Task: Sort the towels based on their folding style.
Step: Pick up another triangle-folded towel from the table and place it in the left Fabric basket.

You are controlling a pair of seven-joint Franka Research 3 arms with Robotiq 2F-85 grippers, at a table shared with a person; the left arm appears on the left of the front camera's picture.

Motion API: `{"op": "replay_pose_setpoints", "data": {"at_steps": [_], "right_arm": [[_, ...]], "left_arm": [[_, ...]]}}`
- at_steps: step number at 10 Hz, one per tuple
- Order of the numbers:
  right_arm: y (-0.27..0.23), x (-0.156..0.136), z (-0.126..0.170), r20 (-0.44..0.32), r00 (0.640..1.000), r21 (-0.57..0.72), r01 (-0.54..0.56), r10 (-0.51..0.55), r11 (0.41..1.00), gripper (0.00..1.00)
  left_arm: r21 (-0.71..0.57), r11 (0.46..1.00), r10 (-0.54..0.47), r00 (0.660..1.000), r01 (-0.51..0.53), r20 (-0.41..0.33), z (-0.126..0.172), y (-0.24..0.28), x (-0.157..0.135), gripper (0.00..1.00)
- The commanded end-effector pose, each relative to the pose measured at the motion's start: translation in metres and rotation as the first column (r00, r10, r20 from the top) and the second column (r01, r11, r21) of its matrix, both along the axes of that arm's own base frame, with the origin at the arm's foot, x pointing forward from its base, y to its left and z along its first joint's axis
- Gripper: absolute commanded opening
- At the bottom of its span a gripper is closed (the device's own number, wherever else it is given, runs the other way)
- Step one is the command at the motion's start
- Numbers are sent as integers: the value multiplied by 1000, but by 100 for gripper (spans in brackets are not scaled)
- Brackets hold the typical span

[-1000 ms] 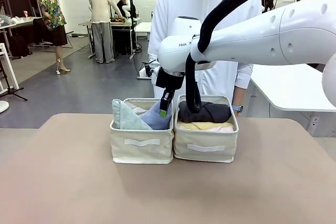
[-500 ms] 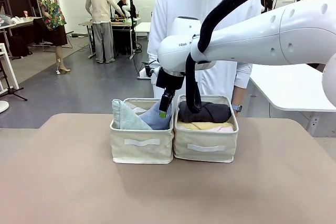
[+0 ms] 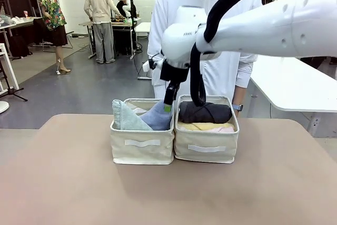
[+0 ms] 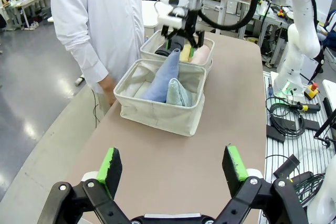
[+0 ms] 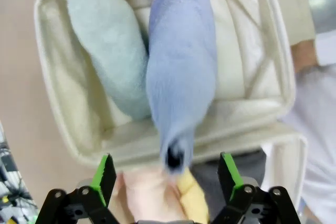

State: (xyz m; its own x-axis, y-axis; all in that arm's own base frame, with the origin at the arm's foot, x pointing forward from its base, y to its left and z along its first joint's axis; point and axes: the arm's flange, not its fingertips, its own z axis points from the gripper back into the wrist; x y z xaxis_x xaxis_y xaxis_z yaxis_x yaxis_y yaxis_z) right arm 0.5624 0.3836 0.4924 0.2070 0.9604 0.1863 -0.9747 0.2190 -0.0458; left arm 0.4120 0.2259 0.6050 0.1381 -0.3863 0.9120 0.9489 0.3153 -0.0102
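Beige table (image 3: 63,183) runs across to a person in a white hooded top (image 3: 202,19) standing at its far edge. Two cream fabric bins (image 3: 142,148) sit touching side by side. The right claw (image 3: 167,104) hangs just above them with its fingers spread wide and nothing between them. Directly below it, the periwinkle blue cone towel (image 5: 181,72) leans in one bin beside the pale green-grey cone towel (image 5: 107,40). Next to the claw, in the other bin (image 3: 206,148), the dark grey rolled towel (image 3: 206,112) lies in a row with the yellow roll (image 3: 202,126) and the pink roll (image 3: 225,128). The left claw (image 4: 173,169) is held well back from the bins, above bare table, also open and empty.
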Motion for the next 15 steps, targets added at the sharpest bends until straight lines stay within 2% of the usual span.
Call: {"op": "replay_pose_setpoints", "data": {"at_steps": [1,2,3,4,6,8,10,11,15], "right_arm": [[-67,-62,69,120,990,-70,79,-70,994,100],[-101,-89,99,175,978,-67,128,-115,989,100],[-136,-110,117,189,967,-60,183,-169,981,100],[-169,-124,126,171,960,-49,233,-222,971,100],[-238,-146,131,168,929,-2,334,-329,942,100],[-288,-150,119,117,894,59,429,-433,901,100],[-305,-145,109,110,860,37,498,-499,867,100],[-308,-150,123,115,890,11,443,-442,896,100],[-308,-150,123,115,890,11,443,-442,896,100]], "left_arm": [[-9,1000,-2,1000,2,15,1,1,0,100],[-9,1000,-2,1000,2,15,1,1,0,100],[-9,1000,-2,1000,2,15,1,1,0,100],[-9,1000,-2,1000,2,15,1,1,0,100],[-9,1000,-2,1000,2,15,1,1,0,100],[-9,1000,-2,1000,2,15,1,1,0,100],[-9,1000,-2,1000,2,15,1,1,0,100],[-9,1000,-2,1000,2,15,1,1,0,100],[-9,1000,-2,1000,2,15,1,1,0,100]]}}
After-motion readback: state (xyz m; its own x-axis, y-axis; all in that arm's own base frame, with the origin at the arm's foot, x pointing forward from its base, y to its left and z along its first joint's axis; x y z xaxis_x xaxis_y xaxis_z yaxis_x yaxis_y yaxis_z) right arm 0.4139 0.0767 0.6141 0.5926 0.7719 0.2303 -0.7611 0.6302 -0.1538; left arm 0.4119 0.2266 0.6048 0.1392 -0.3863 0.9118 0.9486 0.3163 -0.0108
